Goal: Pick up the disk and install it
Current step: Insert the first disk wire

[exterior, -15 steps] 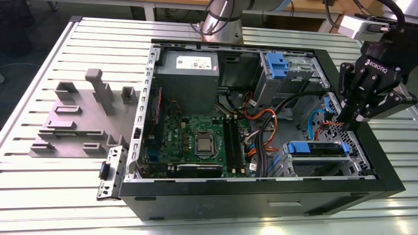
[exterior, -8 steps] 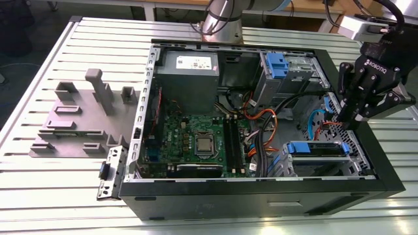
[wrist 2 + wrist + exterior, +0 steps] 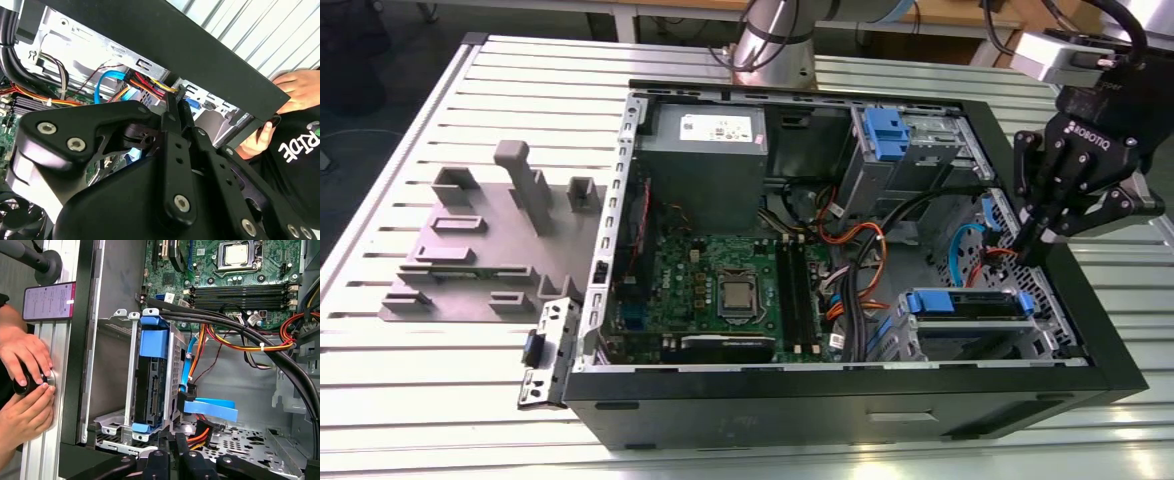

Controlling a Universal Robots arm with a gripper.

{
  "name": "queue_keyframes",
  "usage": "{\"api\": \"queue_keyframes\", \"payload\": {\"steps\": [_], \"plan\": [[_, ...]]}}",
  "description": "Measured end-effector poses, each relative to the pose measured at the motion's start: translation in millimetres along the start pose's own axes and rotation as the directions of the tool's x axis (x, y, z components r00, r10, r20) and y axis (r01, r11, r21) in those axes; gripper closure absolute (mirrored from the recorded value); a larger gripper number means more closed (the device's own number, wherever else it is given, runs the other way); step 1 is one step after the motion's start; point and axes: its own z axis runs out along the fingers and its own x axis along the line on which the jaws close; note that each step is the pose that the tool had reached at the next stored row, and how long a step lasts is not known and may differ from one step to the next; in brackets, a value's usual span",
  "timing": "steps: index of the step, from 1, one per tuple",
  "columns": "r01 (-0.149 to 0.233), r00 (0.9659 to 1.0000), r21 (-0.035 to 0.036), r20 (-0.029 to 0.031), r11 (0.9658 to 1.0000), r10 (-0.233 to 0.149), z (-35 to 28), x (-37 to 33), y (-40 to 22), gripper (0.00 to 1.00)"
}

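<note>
1. The end effector [image 3: 1031,252] hangs just inside the open computer case [image 3: 854,400], at about 3 o'clock in the exterior view, hard by the case's wall on that side. Its fingers appear drawn together and seem to hold a power lead; the tips point down among the cables [image 3: 974,240].

2. The disk [image 3: 970,305] already sits in the drive cage [image 3: 974,335] at about 5 o'clock in the exterior view, its blue bracket uppermost. From the end effector it lies just below and a little toward the exterior view's left, near but apart.

3. In the first wrist view the disk [image 3: 151,390] stands on edge in the cage, blue bracket capping both ends, long axis running along the cage rails toward the case wall. Judging by that, the disk looks seated, or nearly so.

4. Room is tight: the case wall on one side, a blue data cable [image 3: 210,409] and orange-and-red power leads [image 3: 250,346] on the other, the black cable bundle [image 3: 240,330] beyond.

5. Farther out, the motherboard [image 3: 720,285] fills the case middle, a grey power-supply box [image 3: 707,135] at 12 o'clock.

6. Outside the case, a person's hands [image 3: 25,385] hold a black object at the edge of the slatted tabletop [image 3: 400,400]; a grey fixture [image 3: 487,245] lies at 9 o'clock.
</note>
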Motion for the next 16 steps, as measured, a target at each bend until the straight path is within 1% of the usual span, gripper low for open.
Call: {"api": "queue_keyframes", "payload": {"steps": [3, 4, 7, 12, 16], "plan": [[0.000, 1.0000, 0.0001, 0.0002, 1.0000, 0.000, -0.3, 0.1, 0.0, 0.83], [0.000, 1.0000, 0.0001, 0.0002, 1.0000, 0.000, -1.3, 0.4, 0.4, 0.83], [0.000, 1.0000, 0.0001, 0.0010, 1.0000, 0.000, -5.1, 1.4, 4.6, 0.83], [0.000, 1.0000, 0.0008, 0.0010, 1.0000, 0.000, -5.0, 1.6, 9.7, 0.83], [0.000, 1.0000, 0.0010, 0.0006, 1.0000, 0.000, -5.0, 1.6, 10.1, 0.83]]}}
